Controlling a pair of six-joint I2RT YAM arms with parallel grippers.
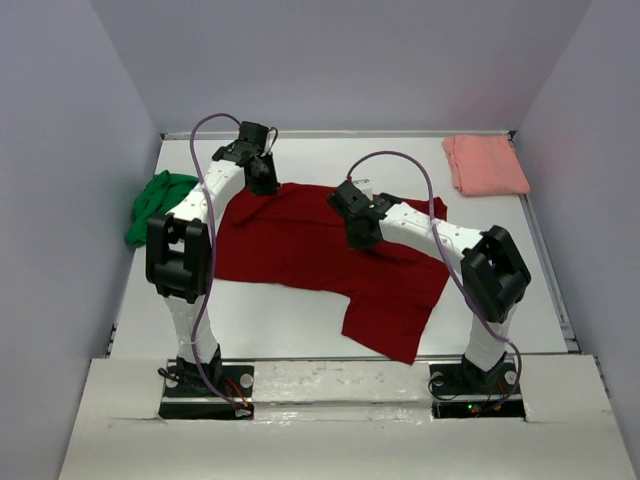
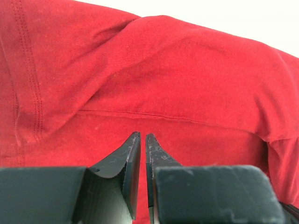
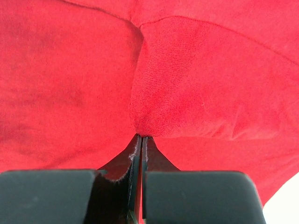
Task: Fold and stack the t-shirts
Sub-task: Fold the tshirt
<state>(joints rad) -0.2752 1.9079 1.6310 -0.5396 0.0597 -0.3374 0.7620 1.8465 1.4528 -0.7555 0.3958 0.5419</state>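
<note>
Centre of desk (image 1: 280, 320): dark red t-shirt (image 1: 300, 245) lies spread mostly flat, with one portion reaching toward the near edge on the right. Right end effector (image 3: 141, 137) is clenched on this shirt toward its far side, and cloth puckers into a ridge rising from the closed tips. Left end effector (image 2: 142, 135) is at the shirt's far-left part. Its fingers are nearly together with a thin slit between, tips above red cloth. Bright green t-shirt (image 1: 155, 200) is crumpled at the left edge. Salmon pink t-shirt (image 1: 485, 165) is folded in the far right corner, well apart from the others.
</note>
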